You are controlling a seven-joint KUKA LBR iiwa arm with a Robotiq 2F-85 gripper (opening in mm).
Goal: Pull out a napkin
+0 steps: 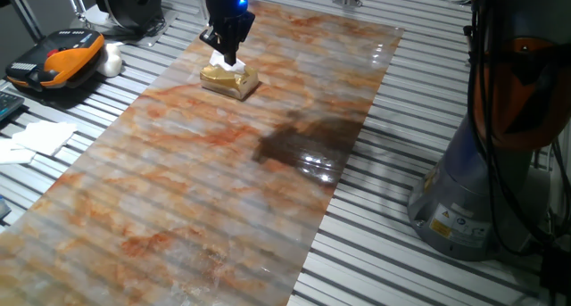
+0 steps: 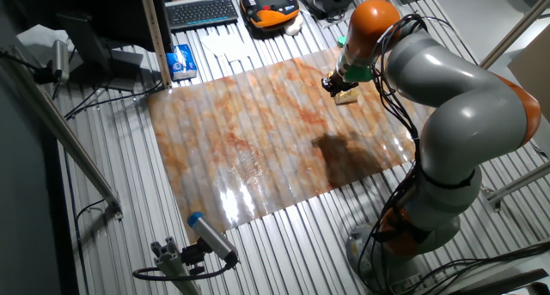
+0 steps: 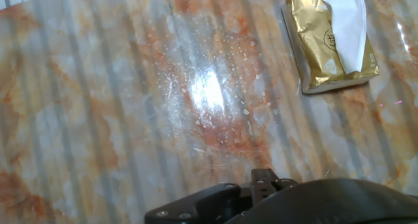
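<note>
The small golden tissue box [image 1: 228, 80] lies on the marbled mat [image 1: 223, 181] at its far end. It also shows in the other fixed view [image 2: 346, 95] and at the top right of the hand view [image 3: 323, 44]. A white napkin [image 1: 237, 68] sticks up out of the box's slot, and in the hand view [image 3: 346, 21] it runs up past the top edge. My gripper [image 1: 229, 56] hangs straight over the box with its fingers drawn together well above the napkin's top. The fingertips show at the bottom of the hand view.
A black and orange device [image 1: 58, 58] and a pile of white paper sheets [image 1: 37, 136] lie left of the mat. The arm's base [image 1: 468, 199] stands at the right. A keyboard [image 2: 202, 11] and a blue box [image 2: 180, 61] lie beyond the mat.
</note>
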